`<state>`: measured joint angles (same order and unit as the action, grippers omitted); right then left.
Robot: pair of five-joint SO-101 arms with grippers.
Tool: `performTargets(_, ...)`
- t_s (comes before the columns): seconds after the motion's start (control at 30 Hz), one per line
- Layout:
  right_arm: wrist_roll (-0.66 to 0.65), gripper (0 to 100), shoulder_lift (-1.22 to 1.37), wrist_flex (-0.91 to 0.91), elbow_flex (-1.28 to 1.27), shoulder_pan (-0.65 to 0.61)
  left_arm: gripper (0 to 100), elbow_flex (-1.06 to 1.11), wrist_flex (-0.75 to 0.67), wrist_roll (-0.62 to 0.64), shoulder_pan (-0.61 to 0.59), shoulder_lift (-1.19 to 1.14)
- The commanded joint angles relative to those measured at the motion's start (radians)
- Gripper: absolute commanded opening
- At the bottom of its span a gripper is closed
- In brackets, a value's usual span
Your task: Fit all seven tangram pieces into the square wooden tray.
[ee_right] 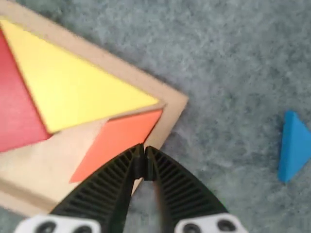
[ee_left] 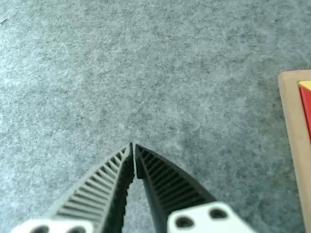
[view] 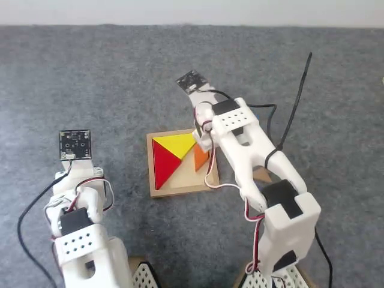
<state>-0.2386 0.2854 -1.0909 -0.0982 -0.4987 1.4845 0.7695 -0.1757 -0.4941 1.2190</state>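
The square wooden tray (view: 180, 189) lies mid-table and holds a red triangle (view: 162, 165), a yellow triangle (view: 177, 146) and an orange piece (view: 200, 159). My right gripper (ee_right: 144, 151) is shut, its tips at the edge of the orange piece (ee_right: 121, 138), close to the tray's corner rim (ee_right: 176, 103); nothing is held between its fingers. A blue triangle (ee_right: 293, 145) lies on the carpet beyond that corner. My left gripper (ee_left: 133, 148) is shut and empty over bare carpet, with the tray's edge (ee_left: 291, 126) off to its side.
Grey carpet covers the table all around the tray. The right arm (view: 252, 150) stretches over the tray's right side, and the left arm (view: 78, 210) stands at the near left. Cables trail from both arms.
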Motion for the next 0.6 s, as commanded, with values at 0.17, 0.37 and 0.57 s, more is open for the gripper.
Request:
performTargets(0.17, -0.008, 0.8, -0.025, 0.081, -0.043, -0.048, 1, -0.048, -0.002, -0.011, -0.003, -0.003)
performTargets(0.37, -0.011, 0.8, 0.081, 0.139, 0.018, 0.030, 1, -0.048, -0.002, -0.011, -0.003, -0.003)
performTargets(0.57, -0.011, 0.8, 0.147, 0.101, 0.124, 0.059, 1, -0.048, -0.002, -0.011, -0.003, -0.003)
